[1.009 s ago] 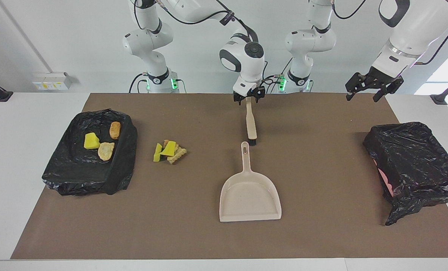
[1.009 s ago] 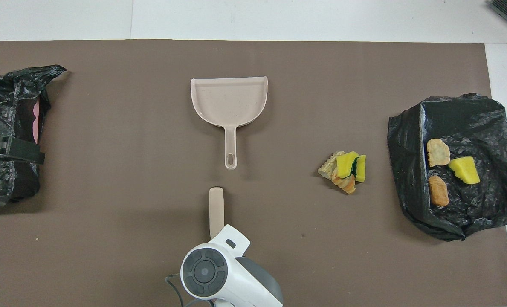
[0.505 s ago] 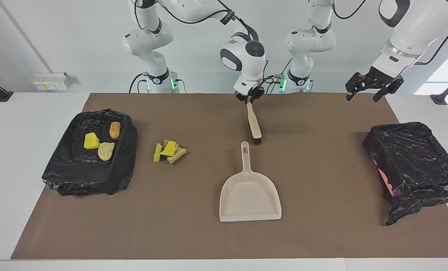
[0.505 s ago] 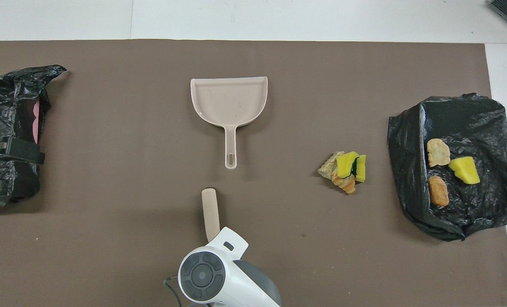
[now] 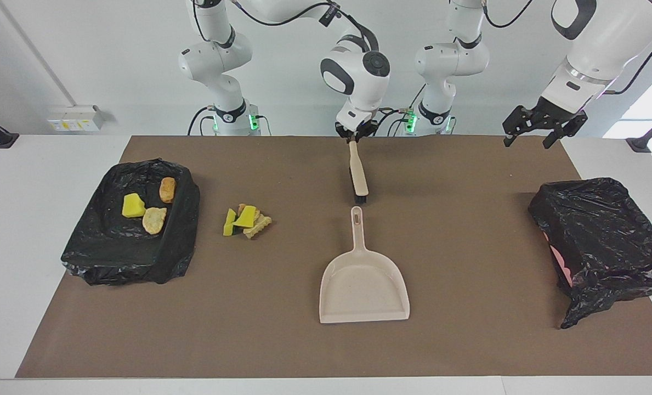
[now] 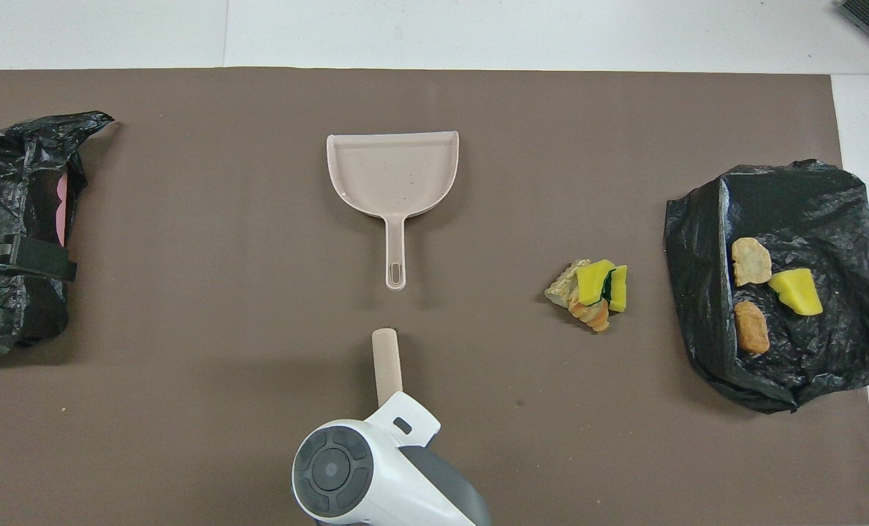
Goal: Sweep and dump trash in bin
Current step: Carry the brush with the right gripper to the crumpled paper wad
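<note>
My right gripper (image 5: 354, 133) is shut on the handle end of the beige brush (image 5: 358, 175), which slants down with its dark bristles low over the mat, just short of the dustpan's handle. From overhead, the brush (image 6: 387, 361) sticks out from under the right wrist. The beige dustpan (image 5: 363, 288) lies flat, mouth away from the robots. A small trash pile (image 5: 247, 220) of yellow sponge chunks and tan lumps sits on the mat beside the black-bagged bin (image 5: 95, 241) at the right arm's end. My left gripper (image 5: 542, 130) waits open in the air at the left arm's end.
Three trash pieces (image 5: 146, 207) lie inside the bin at the right arm's end. A second black-bagged bin (image 5: 605, 230) stands at the left arm's end, pink showing under its bag. A brown mat (image 5: 468, 340) covers the table.
The right gripper closed on the brush handle and lifted it. The brush head swung first toward the left arm's end, then back toward the right arm's. The left arm has not moved.
</note>
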Controlling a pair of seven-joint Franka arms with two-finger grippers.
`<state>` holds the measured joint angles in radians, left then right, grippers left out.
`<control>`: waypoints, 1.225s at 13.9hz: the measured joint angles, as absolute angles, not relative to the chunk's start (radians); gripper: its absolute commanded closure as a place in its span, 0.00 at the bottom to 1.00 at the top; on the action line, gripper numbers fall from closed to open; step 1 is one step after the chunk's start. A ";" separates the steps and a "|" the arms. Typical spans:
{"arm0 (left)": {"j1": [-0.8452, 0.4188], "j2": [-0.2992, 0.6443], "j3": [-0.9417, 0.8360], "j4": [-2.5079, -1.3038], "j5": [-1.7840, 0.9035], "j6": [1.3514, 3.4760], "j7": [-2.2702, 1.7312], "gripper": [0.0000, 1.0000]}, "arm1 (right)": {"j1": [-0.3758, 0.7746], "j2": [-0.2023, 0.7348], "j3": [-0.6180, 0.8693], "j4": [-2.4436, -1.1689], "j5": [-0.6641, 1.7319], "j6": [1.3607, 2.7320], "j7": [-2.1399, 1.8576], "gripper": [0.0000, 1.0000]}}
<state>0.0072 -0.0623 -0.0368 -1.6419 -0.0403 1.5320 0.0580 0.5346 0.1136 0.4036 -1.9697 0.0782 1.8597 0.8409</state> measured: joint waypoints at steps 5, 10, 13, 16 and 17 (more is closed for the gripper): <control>0.007 -0.062 -0.037 -1.642 -0.040 1.532 0.058 0.00 | 0.331 -0.114 0.397 -1.965 0.070 1.561 0.726 1.00; 0.007 -0.062 -0.037 -1.642 -0.040 1.532 0.058 0.00 | 0.075 -0.166 0.387 -1.968 -0.058 1.478 0.401 1.00; 0.007 -0.062 -0.037 -1.642 -0.040 1.532 0.058 0.00 | -0.039 -0.164 0.384 -1.985 -0.109 1.483 0.239 1.00; 0.007 -0.062 -0.037 -1.642 -0.040 1.532 0.058 0.00 | -0.142 -0.163 0.384 -2.030 -0.144 1.552 0.102 1.00; 0.007 -0.062 -0.037 -1.642 -0.040 1.532 0.058 0.00 | -0.164 -0.161 0.384 -2.052 -0.149 1.581 0.083 1.00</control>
